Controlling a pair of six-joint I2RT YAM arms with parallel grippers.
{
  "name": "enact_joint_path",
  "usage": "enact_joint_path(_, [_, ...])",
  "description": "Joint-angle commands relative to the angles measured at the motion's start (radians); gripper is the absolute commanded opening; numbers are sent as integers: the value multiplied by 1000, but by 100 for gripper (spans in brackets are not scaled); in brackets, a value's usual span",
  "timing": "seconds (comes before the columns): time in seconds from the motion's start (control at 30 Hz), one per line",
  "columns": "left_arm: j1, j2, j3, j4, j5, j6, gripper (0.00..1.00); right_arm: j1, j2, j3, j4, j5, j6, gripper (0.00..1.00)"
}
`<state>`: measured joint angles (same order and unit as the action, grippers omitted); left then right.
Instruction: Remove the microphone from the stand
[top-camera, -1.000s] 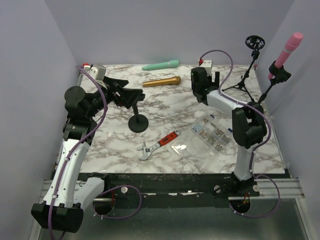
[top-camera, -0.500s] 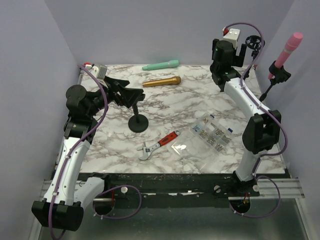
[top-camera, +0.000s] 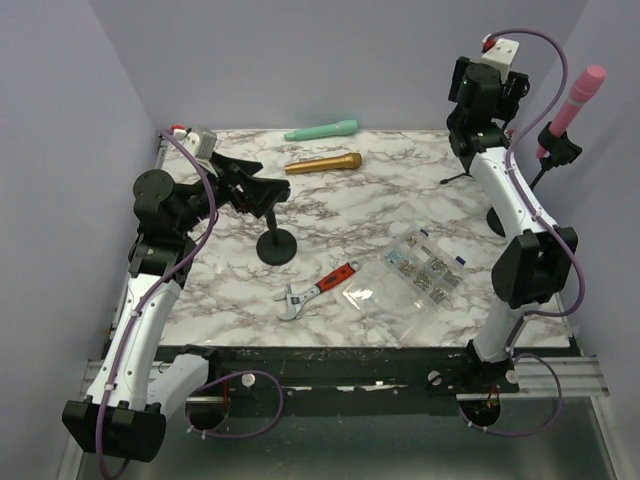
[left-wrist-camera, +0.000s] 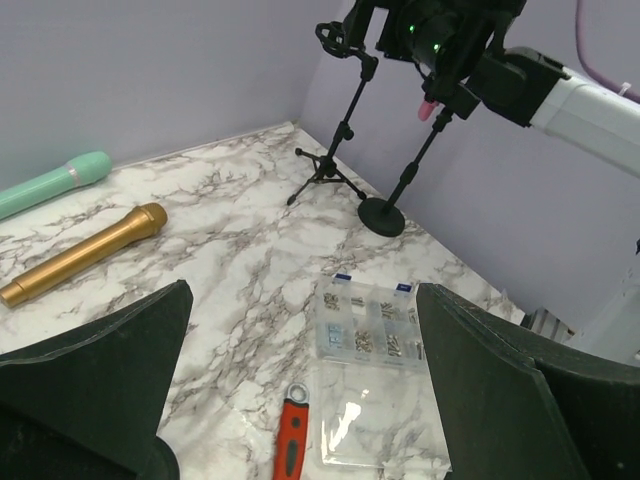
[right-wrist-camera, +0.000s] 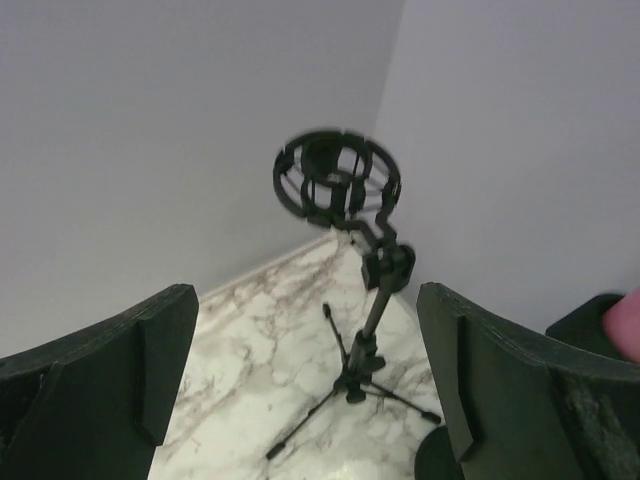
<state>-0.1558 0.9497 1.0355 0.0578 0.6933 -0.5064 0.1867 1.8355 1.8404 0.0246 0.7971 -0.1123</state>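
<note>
A pink microphone (top-camera: 582, 95) sits tilted in the black clip of a stand (top-camera: 556, 147) at the far right; the stand's round base (left-wrist-camera: 381, 215) rests on the marble. My right gripper (top-camera: 492, 90) is raised high, to the left of the microphone and apart from it, open and empty. In the right wrist view the open right gripper (right-wrist-camera: 305, 330) frames a tripod stand with an empty shock mount (right-wrist-camera: 338, 180); only a sliver of the pink microphone (right-wrist-camera: 628, 325) shows at the right edge. My left gripper (top-camera: 258, 180) is open and empty at the left.
A gold microphone (top-camera: 322, 162) and a green microphone (top-camera: 322, 130) lie at the back. A small round-based stand (top-camera: 276, 245) stands below the left gripper. A red-handled wrench (top-camera: 318, 288) and a clear screw box (top-camera: 422, 268) lie near the middle. Walls close in behind and beside.
My right arm has risen and swung to the back right corner, towards the stands, with its jaws still open. The left arm has barely moved.
</note>
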Motion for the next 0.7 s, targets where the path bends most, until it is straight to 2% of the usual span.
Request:
enact_joint_path(0.0, [-8, 10, 1, 31, 34, -18, 99, -19, -48, -182, -20, -92, 167, 100])
enact_joint_path(0.1, [-8, 12, 0, 30, 30, -15, 98, -20, -44, -310, 78, -54, 234, 100])
enact_joint_path(0.23, [-10, 13, 1, 19, 19, -2, 99, -34, -2, -382, 87, 33, 334, 100])
enact_joint_path(0.33, [-10, 14, 4, 11, 16, 4, 98, -69, 4, -441, 115, 2, 362, 99])
enact_joint_path(0.4, [-10, 15, 8, 5, 17, 6, 99, -106, 7, -465, 126, -61, 376, 94])
enact_joint_path(0.47, [-10, 15, 11, 5, 23, 3, 99, -143, 10, -487, 153, -173, 363, 81])
enact_joint_path(0.53, [-10, 16, 11, 9, 30, -4, 99, -164, 28, -481, 153, -206, 349, 79])
enact_joint_path(0.67, [-10, 21, 10, 13, 34, -9, 99, -171, 53, -465, 166, -166, 282, 77])
